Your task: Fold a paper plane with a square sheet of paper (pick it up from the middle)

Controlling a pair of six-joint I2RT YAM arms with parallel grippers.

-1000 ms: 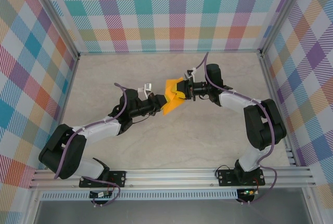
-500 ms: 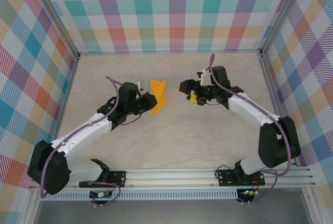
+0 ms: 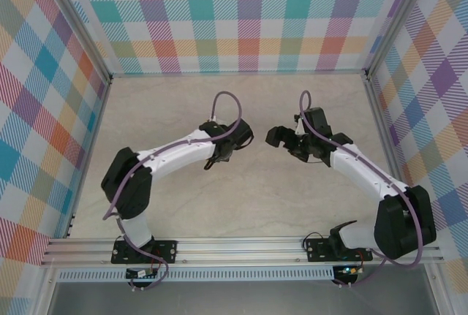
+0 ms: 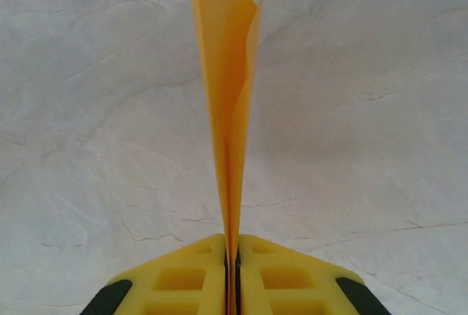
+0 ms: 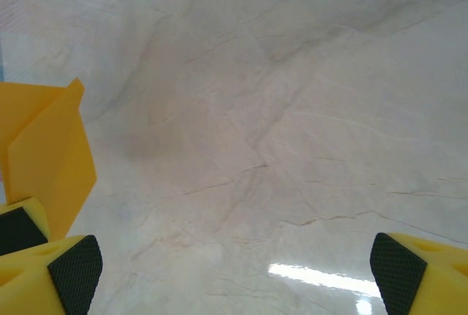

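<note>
Left tool: two yellow plastic fingers with square recesses, clenched together on the lower edge of the paper. The paper is thin, plain and orange-yellow. It is folded into layers and stands edge-on up the centre of the left wrist view, reaching the top of the frame, with the layers parting slightly near the top. The right wrist view shows its broad face at the left edge, an angular creased flap with a pointed upper corner.

Right tool is released. Its black, diamond-textured pads sit in the lower corners of the frame with bare tabletop between them, pale, glossy stone-look with grey veins.

The overhead view shows both arms bent toward mid-frame, their tools near each other but apart. The left arm's dark wrist stands over its tool. Purple cables loop above the arms, and checked walls surround the tabletop.
</note>
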